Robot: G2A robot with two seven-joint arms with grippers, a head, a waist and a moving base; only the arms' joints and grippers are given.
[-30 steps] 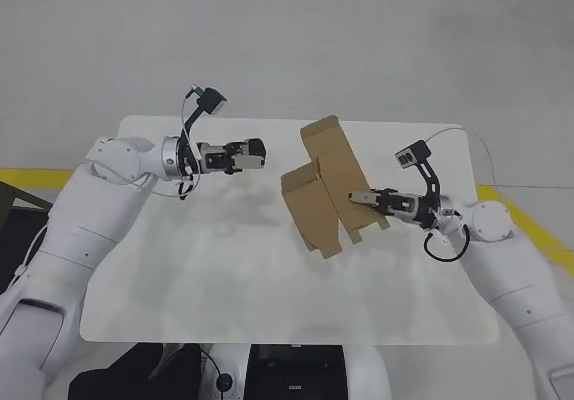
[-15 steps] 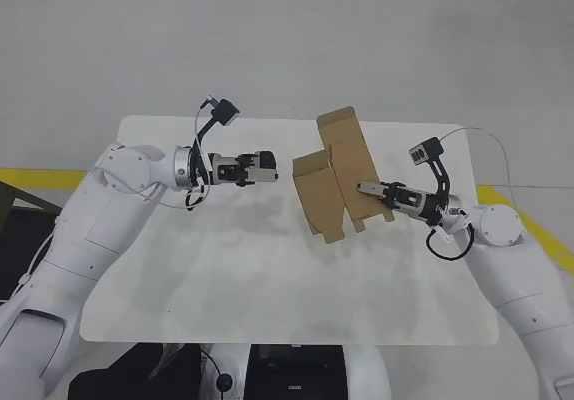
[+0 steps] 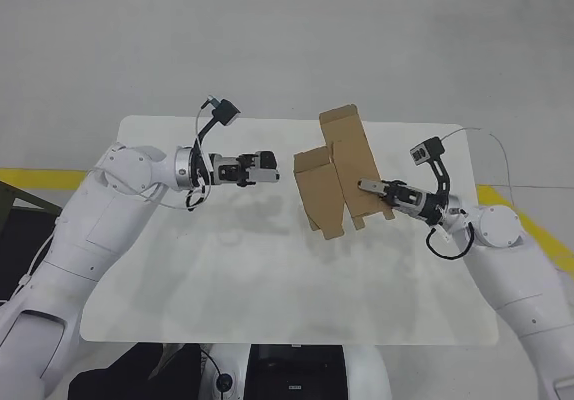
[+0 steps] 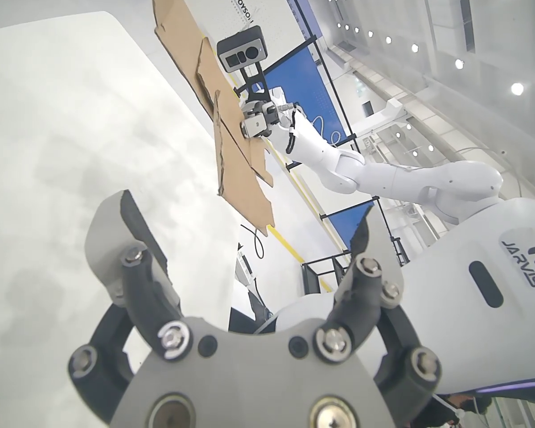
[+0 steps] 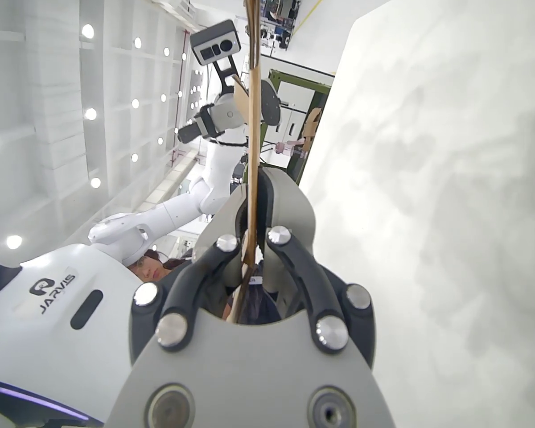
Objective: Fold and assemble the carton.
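White table: carries nothing directly in middle or near half.

Carton: flattened brown cardboard blank, flaps spread, not yet formed into box. Held off surface over table's far half, right of centre, one end reaching toward far edge. Sheet tilted, not lying flat.

Right gripper: clamped on carton's right-hand side. Board runs edge-on between both fingers, pinched tight.

Left gripper: over far half, left of centre, aimed at carton's free side. Fingers spread wide, holding nothing, near carton but apart from it.
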